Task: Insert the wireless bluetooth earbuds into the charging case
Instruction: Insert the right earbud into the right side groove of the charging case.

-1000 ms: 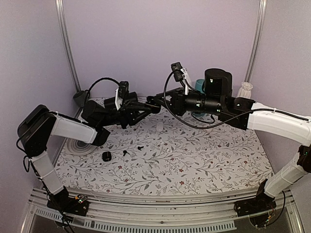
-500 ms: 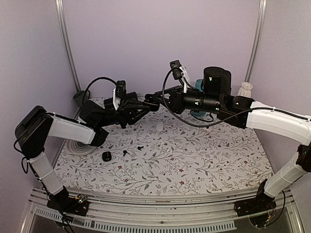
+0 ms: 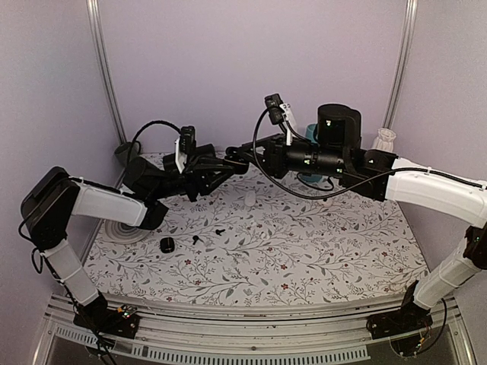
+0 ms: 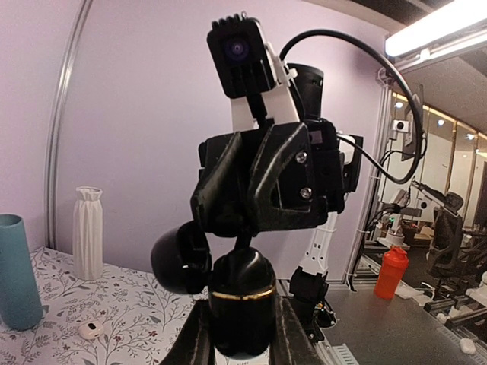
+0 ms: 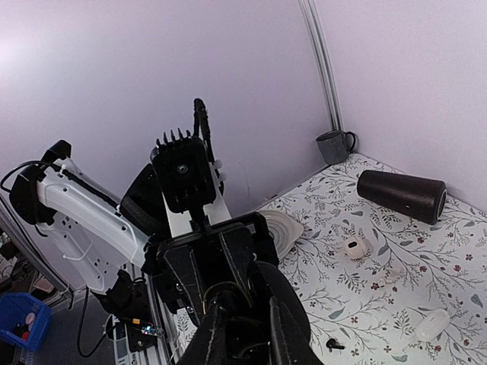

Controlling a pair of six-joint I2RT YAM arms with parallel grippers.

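Note:
My left gripper [image 3: 234,162] is raised above the table's far side and shut on a black charging case [image 4: 242,304] with a gold band. Its lid [image 4: 181,258] hangs open to the left. My right gripper [image 3: 243,153] meets it tip to tip. Its fingers stand nearly together at the case's lid. In the right wrist view the right gripper [image 5: 239,334] sits over the case. Two black earbuds [image 3: 219,230] [image 3: 196,239] lie on the floral cloth.
A black round piece [image 3: 167,244] lies near the earbuds. A small white case [image 5: 354,247] and a white pebble-like case [image 5: 432,325] are on the cloth. At the back are a black cylinder [image 3: 338,129], a teal cup [image 4: 17,270], a white vase [image 4: 87,232] and a grey mug [image 5: 335,144]. A white dish [image 3: 125,228] is at left.
Both grippers, still tip to tip, have drifted slightly left and up together. The items on the cloth have not moved.

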